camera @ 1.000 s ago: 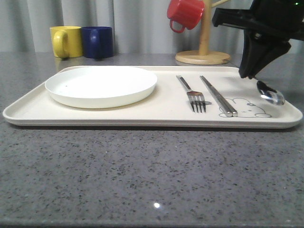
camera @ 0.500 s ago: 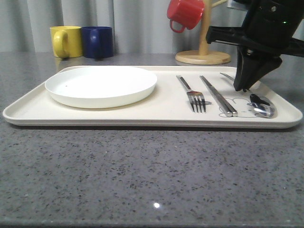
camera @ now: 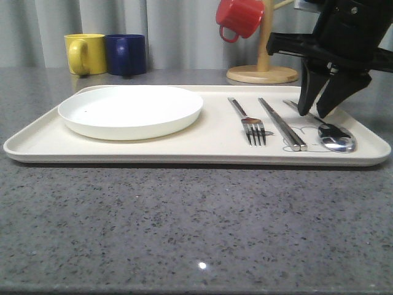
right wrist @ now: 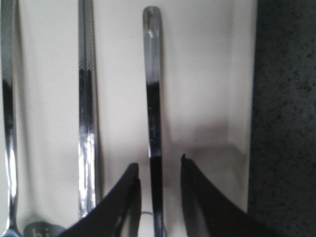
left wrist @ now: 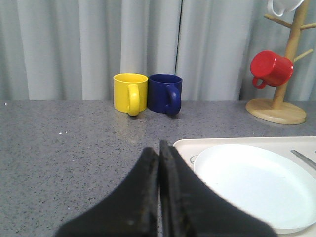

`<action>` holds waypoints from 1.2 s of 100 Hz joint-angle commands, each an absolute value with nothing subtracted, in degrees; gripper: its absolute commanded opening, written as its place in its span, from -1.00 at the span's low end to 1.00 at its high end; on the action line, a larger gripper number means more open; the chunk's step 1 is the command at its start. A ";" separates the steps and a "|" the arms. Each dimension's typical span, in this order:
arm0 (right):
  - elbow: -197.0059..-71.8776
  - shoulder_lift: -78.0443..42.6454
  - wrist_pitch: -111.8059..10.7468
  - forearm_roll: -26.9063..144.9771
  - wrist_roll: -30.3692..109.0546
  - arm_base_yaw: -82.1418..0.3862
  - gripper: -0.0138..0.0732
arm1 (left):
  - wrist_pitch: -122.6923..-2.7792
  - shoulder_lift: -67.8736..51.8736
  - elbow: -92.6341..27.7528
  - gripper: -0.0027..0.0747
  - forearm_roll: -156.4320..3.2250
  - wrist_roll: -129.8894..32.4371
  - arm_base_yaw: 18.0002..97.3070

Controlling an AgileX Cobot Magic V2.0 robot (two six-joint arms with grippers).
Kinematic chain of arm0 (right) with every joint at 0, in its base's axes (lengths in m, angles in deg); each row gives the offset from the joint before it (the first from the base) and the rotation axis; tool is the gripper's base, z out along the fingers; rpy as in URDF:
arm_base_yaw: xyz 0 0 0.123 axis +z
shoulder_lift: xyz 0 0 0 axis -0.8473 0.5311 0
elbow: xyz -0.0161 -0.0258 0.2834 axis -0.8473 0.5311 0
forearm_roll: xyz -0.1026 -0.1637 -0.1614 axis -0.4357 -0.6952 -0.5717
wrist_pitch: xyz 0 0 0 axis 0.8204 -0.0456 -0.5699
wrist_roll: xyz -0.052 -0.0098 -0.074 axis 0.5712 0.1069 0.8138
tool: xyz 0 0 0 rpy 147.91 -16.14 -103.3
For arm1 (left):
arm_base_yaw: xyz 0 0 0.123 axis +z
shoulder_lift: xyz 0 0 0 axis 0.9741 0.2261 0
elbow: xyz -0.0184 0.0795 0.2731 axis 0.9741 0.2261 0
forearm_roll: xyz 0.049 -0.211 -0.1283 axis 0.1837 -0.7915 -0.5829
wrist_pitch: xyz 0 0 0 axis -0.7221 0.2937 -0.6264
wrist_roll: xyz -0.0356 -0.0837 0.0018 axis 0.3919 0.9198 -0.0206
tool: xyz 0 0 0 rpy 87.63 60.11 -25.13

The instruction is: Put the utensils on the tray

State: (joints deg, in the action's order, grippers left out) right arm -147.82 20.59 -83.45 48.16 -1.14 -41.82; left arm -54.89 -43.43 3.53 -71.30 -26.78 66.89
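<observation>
The cream tray (camera: 212,140) holds a fork (camera: 250,122), a pair of chopsticks (camera: 281,123) and a spoon (camera: 335,137), side by side on its right half. My right gripper (camera: 312,114) is open just above the spoon's handle, one finger on each side. In the right wrist view the spoon handle (right wrist: 153,98) runs between the spread fingers of the right gripper (right wrist: 158,165) with a gap on both sides; the chopsticks (right wrist: 86,123) and fork handle (right wrist: 9,123) lie beside it. My left gripper (left wrist: 159,148) is shut on nothing over the counter, by the tray's corner (left wrist: 186,145).
A round white plate (camera: 131,109) fills the tray's left half. Yellow (camera: 85,53) and blue (camera: 126,54) mugs stand behind the tray. A wooden mug tree (camera: 262,72) with a red mug (camera: 239,17) stands at the back right. The grey counter lies bare in front.
My right gripper carried the spoon left and down onto the tray, then opened. The spoon now lies flat beside the chopsticks. The left arm stayed put.
</observation>
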 commanded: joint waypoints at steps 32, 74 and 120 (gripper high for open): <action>-148.49 7.33 -80.04 39.25 -0.23 -42.54 -0.15 | -51.10 -43.22 2.01 -0.98 -71.67 -26.23 66.65; -129.45 -14.03 -71.90 38.00 -0.23 -53.49 -0.15 | -51.10 -43.22 2.01 -0.98 -71.67 -26.23 66.65; -105.90 -42.80 -57.54 35.52 -0.23 -53.49 -0.17 | -51.10 -43.22 2.01 -0.98 -71.67 -26.23 66.65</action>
